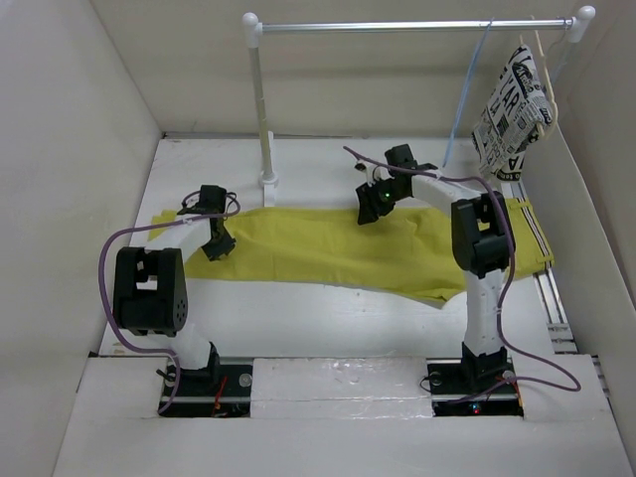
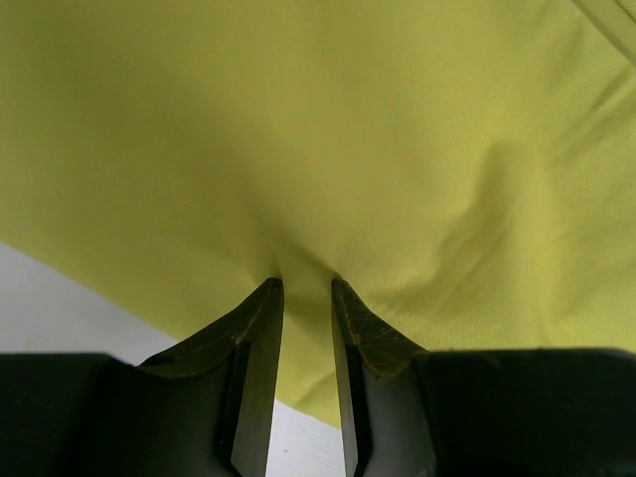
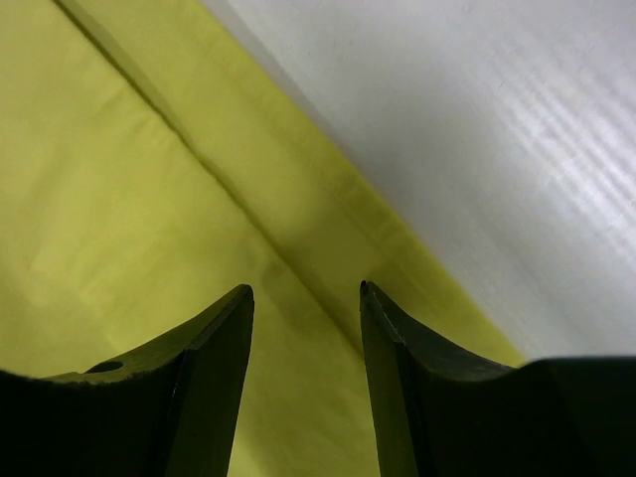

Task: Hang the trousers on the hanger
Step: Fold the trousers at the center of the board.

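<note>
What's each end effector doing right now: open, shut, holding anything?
Left end effector: slightly open, holding nothing, just above the trousers.
Right end effector: open, holding nothing, above the trousers' edge.

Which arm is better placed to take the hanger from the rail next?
Right. The right gripper is open over the far edge of the trousers, nearer the hanger hanging at the right end of the rail. The left gripper is slightly open over the trousers near their left end.
</note>
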